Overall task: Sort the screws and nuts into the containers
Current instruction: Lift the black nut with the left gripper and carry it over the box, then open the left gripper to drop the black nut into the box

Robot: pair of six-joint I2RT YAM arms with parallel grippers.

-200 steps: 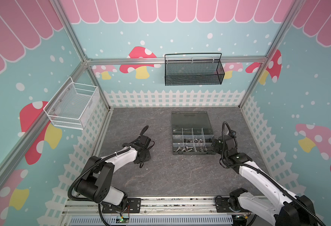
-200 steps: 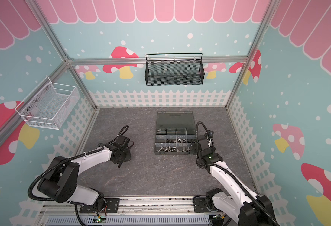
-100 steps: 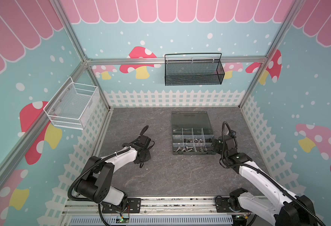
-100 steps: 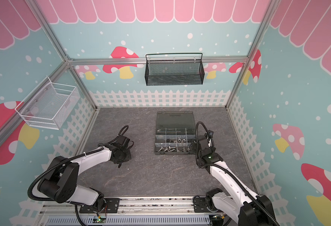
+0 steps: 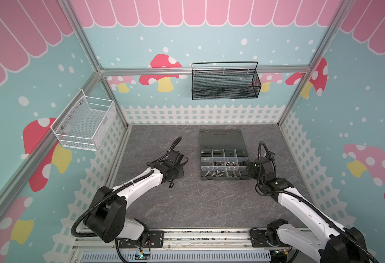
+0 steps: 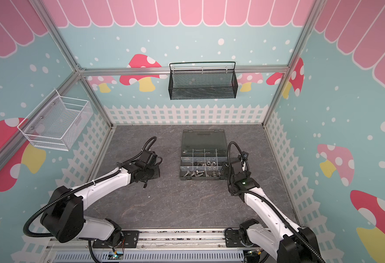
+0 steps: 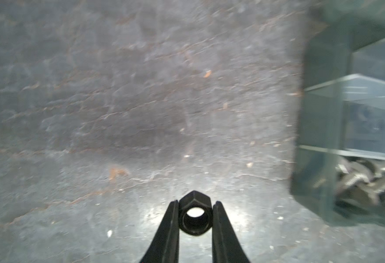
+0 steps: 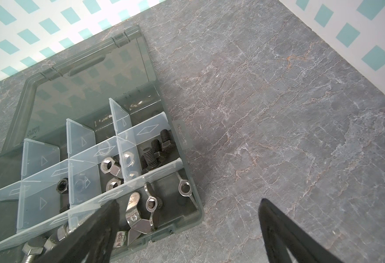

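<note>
Left end effector (image 7: pixel 196 202) grips one black nut (image 7: pixel 195 228).

Left end effector (image 7: pixel 196 202) pinching black nut (image 7: pixel 195 200); right end effector (image 8: pixel 188 201) spread wide; both arms extended forward

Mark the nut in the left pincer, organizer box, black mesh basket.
black nut (image 7: pixel 195 200): left wrist view, upper hex facet
organizer box (image 5: pixel 221 139): a top view, open lid
black mesh basket (image 5: pixel 224 83): a top view, front wall

surface: grey stone-patterned tabletop (image 5: pixel 187 205) | on it: open dark grey organizer box (image 5: pixel 221 139), lid flat
</note>
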